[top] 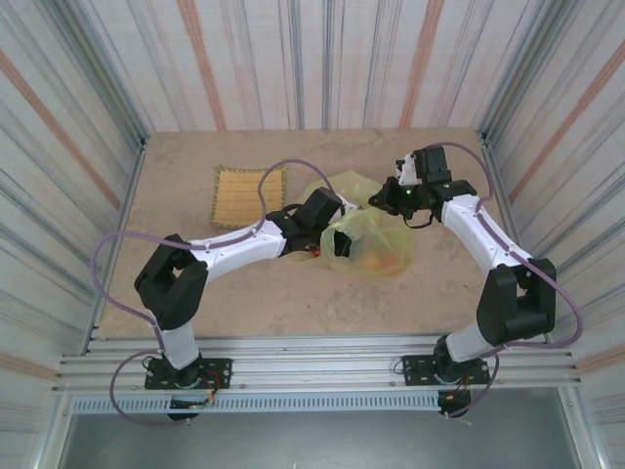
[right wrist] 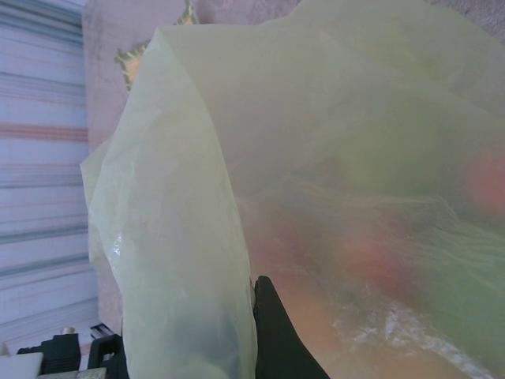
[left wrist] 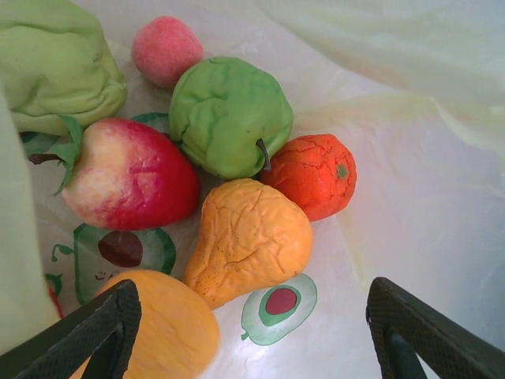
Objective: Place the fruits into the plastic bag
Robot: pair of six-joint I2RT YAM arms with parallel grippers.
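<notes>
Beige stone-look bench (top: 244, 303), striped corrugated walls (top: 293, 59) all round — left claw (left wrist: 248, 316) spread apart over the fruits (left wrist: 245, 237), right claw (top: 379, 202) pinched on the plastic bag (top: 376, 244).

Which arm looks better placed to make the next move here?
Left. The left fingers stand open and empty above the fruits inside the plastic bag, so that arm can likely just pull out. The right fingers are shut on the bag's edge, holding it up.

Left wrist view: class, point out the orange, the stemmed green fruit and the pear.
orange (left wrist: 312, 175): left wrist view, its rind's middle.
stemmed green fruit (left wrist: 227, 114): left wrist view, wrinkled front.
pear (left wrist: 248, 237): left wrist view, broad belly.
</notes>
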